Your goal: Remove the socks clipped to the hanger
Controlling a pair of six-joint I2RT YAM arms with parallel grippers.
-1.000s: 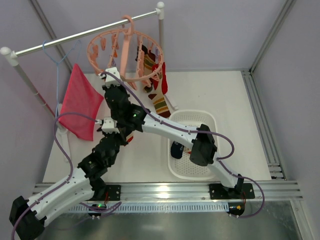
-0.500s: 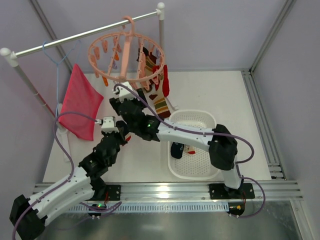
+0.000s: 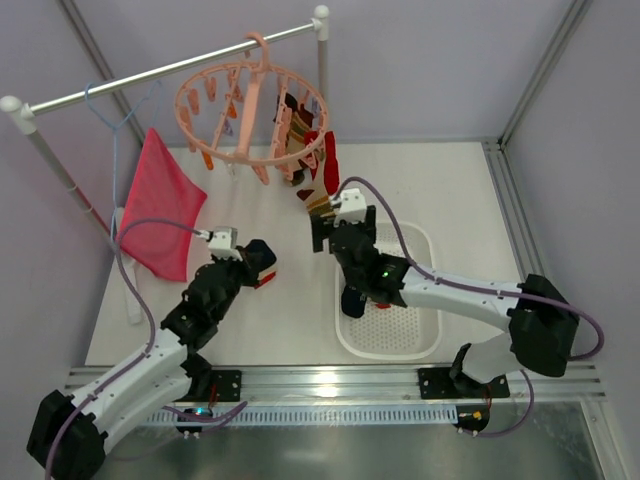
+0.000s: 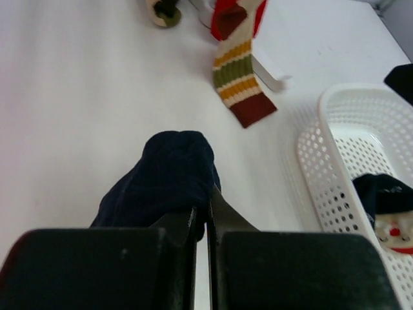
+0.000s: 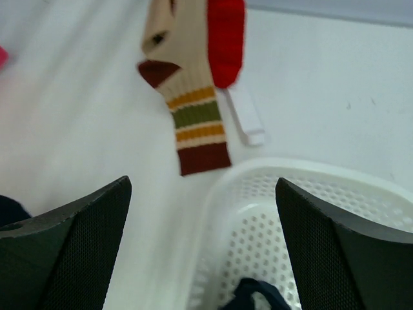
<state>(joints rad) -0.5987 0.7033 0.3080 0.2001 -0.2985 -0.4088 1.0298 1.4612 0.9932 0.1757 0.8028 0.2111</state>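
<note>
The salmon-pink ring hanger hangs by its hook from the rail. Socks stay clipped on its right side: a plain red sock and a brown-tan striped sock. My left gripper is shut on a dark navy sock, held low over the table left of the basket. My right gripper stands open and empty over the far left rim of the basket, just below the striped sock's cuff.
A white perforated basket holds a dark sock and a red-and-white item. A pink-red cloth on a light-blue wire hanger hangs at the rail's left. The rack's white foot lies behind the basket.
My right arm swung away from the hanger's left side, rightward and down to the basket's far rim, and its jaws opened. The left gripper kept its hold on the navy sock.
</note>
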